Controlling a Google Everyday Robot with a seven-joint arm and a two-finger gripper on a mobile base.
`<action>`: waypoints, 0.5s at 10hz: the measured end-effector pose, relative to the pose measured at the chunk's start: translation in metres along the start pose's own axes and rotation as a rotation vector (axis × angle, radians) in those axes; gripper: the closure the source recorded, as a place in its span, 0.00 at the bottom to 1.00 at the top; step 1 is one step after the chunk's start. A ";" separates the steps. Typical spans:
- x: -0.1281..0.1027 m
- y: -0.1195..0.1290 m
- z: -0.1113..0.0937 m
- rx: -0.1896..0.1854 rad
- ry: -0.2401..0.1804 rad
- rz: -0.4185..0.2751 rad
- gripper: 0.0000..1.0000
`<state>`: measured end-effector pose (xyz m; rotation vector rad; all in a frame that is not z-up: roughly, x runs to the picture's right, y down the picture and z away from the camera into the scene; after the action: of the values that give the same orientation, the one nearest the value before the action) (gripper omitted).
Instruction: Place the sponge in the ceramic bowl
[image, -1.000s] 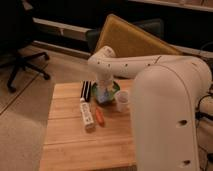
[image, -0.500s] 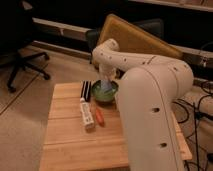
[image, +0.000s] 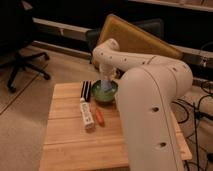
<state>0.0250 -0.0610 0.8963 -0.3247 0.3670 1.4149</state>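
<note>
Near the table's (image: 70, 142) far edge, the gripper (image: 106, 76) hangs straight over the bowl (image: 99, 97), with the white arm (image: 150, 95) reaching across from the right. The sponge (image: 106, 85) shows as a pale blue patch directly beneath the gripper, at or just inside the bowl's rim. The gripper is opening to let go of it, but it cannot be told whether the sponge rests on the bowl's bottom or hangs just above it.

A dark item (image: 86, 90) lies just left of the bowl. A white tube (image: 87, 114) and an orange stick (image: 99, 116) lie side by side toward the table's middle.

The likely risks are these. A sponge freed off-centre could catch the rim and tip out onto the table. A soft sponge may cling to the gripper and ride up with it. A gripper set low could nudge the glossy bowl toward the far edge as the arm pulls away.

The sponge looks small, flat and soft, well narrower than the green bowl, so it should fit with room to spare.
</note>
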 end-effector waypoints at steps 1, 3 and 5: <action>0.000 0.000 0.000 0.000 0.000 0.000 0.43; 0.000 0.000 0.000 0.000 0.000 0.000 0.26; 0.000 0.000 0.000 0.000 0.000 0.000 0.20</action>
<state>0.0250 -0.0609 0.8963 -0.3248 0.3671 1.4148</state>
